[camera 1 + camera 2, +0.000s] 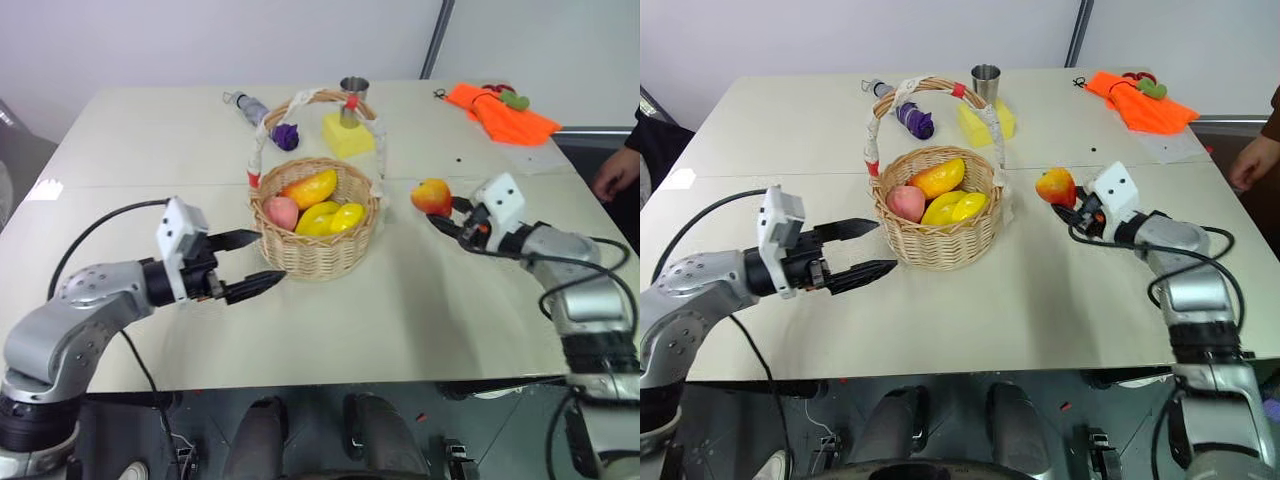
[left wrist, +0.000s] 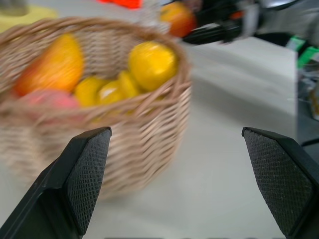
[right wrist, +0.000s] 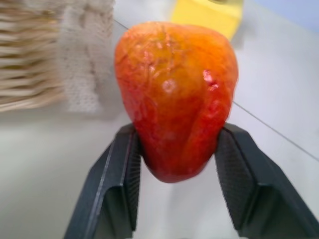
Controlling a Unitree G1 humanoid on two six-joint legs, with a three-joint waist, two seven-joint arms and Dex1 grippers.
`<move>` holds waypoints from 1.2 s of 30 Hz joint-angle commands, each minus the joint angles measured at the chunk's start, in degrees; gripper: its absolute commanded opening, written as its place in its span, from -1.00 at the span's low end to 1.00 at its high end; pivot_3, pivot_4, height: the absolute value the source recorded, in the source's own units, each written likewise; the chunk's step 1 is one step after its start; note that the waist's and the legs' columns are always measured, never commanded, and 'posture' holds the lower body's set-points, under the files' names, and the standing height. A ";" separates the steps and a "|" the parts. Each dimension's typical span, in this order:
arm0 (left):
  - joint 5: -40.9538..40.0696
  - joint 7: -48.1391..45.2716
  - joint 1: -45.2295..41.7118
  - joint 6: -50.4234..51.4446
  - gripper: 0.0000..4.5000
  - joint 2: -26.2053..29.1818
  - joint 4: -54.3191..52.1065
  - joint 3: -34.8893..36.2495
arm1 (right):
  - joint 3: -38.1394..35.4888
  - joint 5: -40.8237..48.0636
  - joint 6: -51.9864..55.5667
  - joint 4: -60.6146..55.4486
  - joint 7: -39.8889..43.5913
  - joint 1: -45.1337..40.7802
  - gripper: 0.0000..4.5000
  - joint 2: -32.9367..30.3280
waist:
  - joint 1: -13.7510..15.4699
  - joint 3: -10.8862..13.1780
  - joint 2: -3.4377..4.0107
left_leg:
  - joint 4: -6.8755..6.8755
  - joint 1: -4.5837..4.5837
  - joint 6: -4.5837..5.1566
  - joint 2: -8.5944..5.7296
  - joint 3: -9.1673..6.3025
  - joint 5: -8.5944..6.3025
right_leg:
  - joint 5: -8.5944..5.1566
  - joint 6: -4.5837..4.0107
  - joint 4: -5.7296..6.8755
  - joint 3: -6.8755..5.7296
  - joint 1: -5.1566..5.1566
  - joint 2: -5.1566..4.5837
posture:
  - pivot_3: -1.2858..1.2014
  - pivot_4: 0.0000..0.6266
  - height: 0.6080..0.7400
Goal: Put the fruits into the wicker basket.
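Note:
The wicker basket (image 1: 318,258) stands mid-table, its tall white-wrapped handle arching over it. A pink-red peach (image 1: 281,211) lies inside at its left. To the right of the basket and apart from it, my right gripper (image 1: 441,211) is shut on the red-and-yellow apple-like fruit (image 1: 431,196). In the right wrist view both black fingers (image 3: 117,184) press the lower sides of that fruit (image 3: 177,94). My left gripper (image 1: 266,258) stands open at the basket's front left, fingertips close to the weave and nothing between them. The left wrist view shows the basket (image 2: 149,134) just beyond its fingers (image 2: 84,174).
An orange-yellow mango (image 1: 312,187) and yellow fruits (image 1: 332,217) share the basket. Behind it sit a yellow block (image 1: 345,138) with a metal cup (image 1: 353,92) and a purple object (image 1: 285,136). An orange cloth (image 1: 503,112) lies far right. A person's hand (image 1: 615,172) rests at the right edge.

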 commanded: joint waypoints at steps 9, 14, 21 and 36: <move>0.84 -3.39 0.76 -9.92 1.00 -2.03 3.36 4.73 | 9.53 13.70 22.32 -26.96 -6.06 -10.35 -0.08 4.82 | -0.57 -0.01 -0.02 | 0.03 0.15 -0.01 0.24 0.28 0.00 | 0.10 -0.18 -0.01 0.20 -0.09 0.21 | 0.03 -0.52 1.00; -0.02 -2.79 2.93 -10.09 1.00 -2.60 0.83 5.28 | 17.53 5.63 26.80 -16.72 -17.51 -20.93 -0.08 16.16 | -0.11 -0.03 -0.06 | 0.00 -0.07 -0.02 0.24 0.39 0.01 | 0.23 -0.38 0.03 0.37 -0.40 0.24 | 0.03 -0.52 1.00; -0.38 -0.92 4.44 -10.07 1.00 -3.73 -1.17 5.53 | 17.06 4.37 23.27 -19.93 -15.15 -19.96 0.71 15.32 | 0.00 -0.07 -0.12 | 0.14 -0.92 -0.03 0.12 0.49 0.02 | 0.51 0.20 -0.03 0.39 -1.08 0.00 | 0.03 -0.52 1.00; -0.88 -1.83 3.29 -13.03 1.00 -7.92 0.92 3.90 | 4.87 8.06 19.57 -16.36 -17.79 -12.39 0.71 14.74 | -0.35 -0.08 -0.12 | 0.48 -0.73 -0.02 0.39 0.50 0.02 | 0.50 -0.17 0.09 0.58 -0.91 0.53 | 0.03 -0.52 1.00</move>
